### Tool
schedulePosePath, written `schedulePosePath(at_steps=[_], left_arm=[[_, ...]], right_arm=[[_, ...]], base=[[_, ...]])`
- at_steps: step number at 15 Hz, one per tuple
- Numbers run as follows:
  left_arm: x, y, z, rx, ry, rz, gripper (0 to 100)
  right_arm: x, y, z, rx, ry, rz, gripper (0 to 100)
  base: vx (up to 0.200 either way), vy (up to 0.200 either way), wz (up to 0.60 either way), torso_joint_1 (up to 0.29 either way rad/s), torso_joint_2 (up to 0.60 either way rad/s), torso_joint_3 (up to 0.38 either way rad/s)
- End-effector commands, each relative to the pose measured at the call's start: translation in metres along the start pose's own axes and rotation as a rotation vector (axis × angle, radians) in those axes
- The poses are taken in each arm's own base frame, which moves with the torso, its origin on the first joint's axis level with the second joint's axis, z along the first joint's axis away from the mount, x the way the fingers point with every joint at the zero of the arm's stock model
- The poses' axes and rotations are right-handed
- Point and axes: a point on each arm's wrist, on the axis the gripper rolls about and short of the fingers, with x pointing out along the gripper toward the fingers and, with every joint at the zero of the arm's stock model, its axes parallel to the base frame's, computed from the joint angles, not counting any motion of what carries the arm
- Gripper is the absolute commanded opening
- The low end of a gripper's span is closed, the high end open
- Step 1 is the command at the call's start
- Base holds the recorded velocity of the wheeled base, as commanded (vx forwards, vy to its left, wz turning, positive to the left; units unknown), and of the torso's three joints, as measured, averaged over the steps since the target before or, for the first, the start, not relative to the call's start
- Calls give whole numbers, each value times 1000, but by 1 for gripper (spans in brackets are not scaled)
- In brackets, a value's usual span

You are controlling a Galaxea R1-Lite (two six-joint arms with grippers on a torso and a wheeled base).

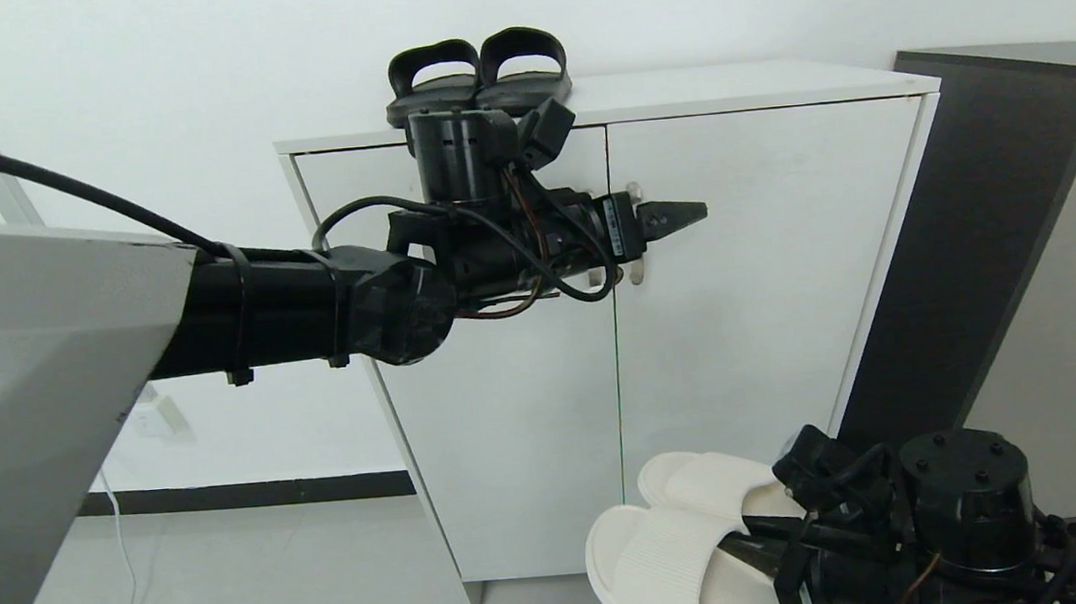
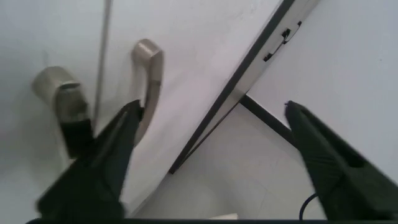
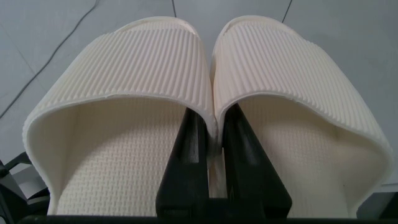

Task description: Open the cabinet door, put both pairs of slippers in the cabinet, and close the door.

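Head view
Cabinet: white cabinet (image 1: 723, 86) against the wall, both doors (image 1: 766, 274) flush and closed
Black slippers: black slippers (image 1: 479, 71) side by side on the cabinet top, towards its left end
Left gripper: left gripper (image 1: 675, 217) held level in front of the seam between the doors, at the height of the handles (image 1: 634, 237)
White slippers: white slippers (image 1: 671, 531) low in front of the right door's bottom corner
Right gripper: right gripper (image 1: 750, 549) reaches into the white slippers from the lower right

Left wrist view
Left gripper: left gripper (image 2: 211, 107) has its jaws spread wide, with nothing between them
Handles: two metal handles (image 2: 149, 74), one either side of the door seam; one fingertip (image 2: 127, 124) is just beside the nearer one, contact cannot be told

Right wrist view
Right gripper: right gripper (image 3: 214, 168) is clenched on the white slippers (image 3: 137, 74), one finger (image 3: 186, 168) inside each, pinching the two inner side walls together
White slippers: side by side, ribbed straps up, above the grey floor (image 3: 50, 25)
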Motion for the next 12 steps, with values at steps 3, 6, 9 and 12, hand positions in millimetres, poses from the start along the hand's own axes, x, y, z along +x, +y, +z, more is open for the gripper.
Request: schedulePosePath(at_steps=[3, 6, 9, 12], left_arm=[[1, 1, -2, -6, 5, 0, 0], [-8, -7, -5, -15, 21, -4, 0], [-17, -23, -12, -12, 47, -26, 0], [-30, -36, -17, -5, 40, -49, 0]], right_arm=[[-1, 0, 0, -1, -2, 1, 0], [-4, 1, -3, 0, 3, 10, 0], [-8, 4, -6, -3, -1, 44, 0], [-13, 9, -9, -10, -18, 102, 0]], base=[[0, 0, 0, 0, 0, 0], [0, 0, 0, 0, 0, 0], [0, 0, 0, 0, 0, 0], [0, 0, 0, 0, 0, 0]])
